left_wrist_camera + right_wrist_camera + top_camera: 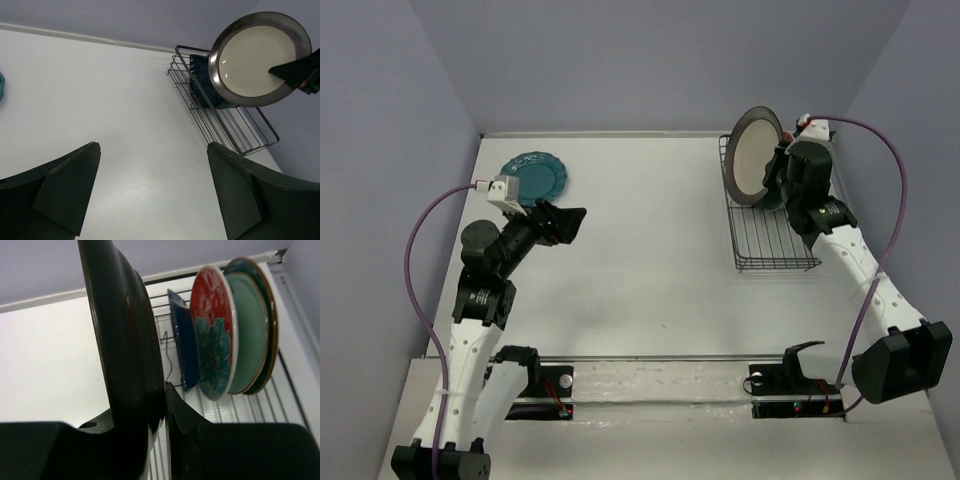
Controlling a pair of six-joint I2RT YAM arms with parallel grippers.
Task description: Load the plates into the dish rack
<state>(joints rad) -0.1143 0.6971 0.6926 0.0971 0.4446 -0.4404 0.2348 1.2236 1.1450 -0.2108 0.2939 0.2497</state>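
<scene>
My right gripper [782,175] is shut on the rim of the cream plate with a grey rim [752,152], holding it upright over the far end of the black wire dish rack [775,245]. In the right wrist view that plate [125,340] is edge-on and dark between the jaws. Behind it the navy plate [182,345], the red-and-teal floral plate [212,335], the mint green plate [247,335] and the dark teal plate [267,315] stand in the rack. The scalloped teal plate [534,176] lies flat at the far left. Just near of it, my left gripper [570,225] is open and holds nothing.
The near half of the rack [235,132] holds no plates. Grey walls close in the table at the back and on both sides. The rack sits close to the right wall.
</scene>
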